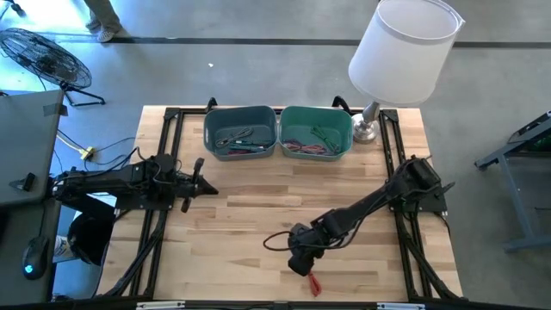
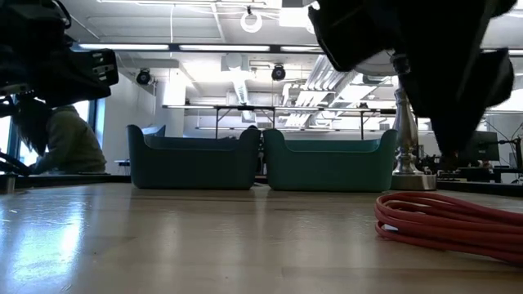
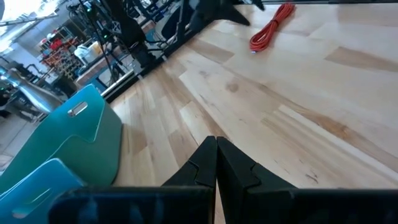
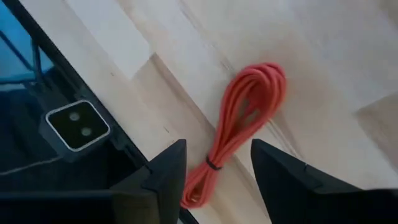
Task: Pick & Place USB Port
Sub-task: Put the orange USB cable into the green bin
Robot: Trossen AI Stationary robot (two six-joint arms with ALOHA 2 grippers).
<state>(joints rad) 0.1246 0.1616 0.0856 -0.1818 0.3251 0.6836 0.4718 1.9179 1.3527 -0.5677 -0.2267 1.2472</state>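
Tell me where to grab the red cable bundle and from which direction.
Grip the red cable across its narrow tied waist by the black tie, coming straight down from above. It lies flat on the table as a long coil, thinnest there. The open right gripper already straddles that end, one finger either side.

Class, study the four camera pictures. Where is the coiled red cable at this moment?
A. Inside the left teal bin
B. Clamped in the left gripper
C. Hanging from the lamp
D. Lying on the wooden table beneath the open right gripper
D: the right wrist view shows the red cable lying flat on the wooden table, with the right gripper open above it, fingers apart on either side.
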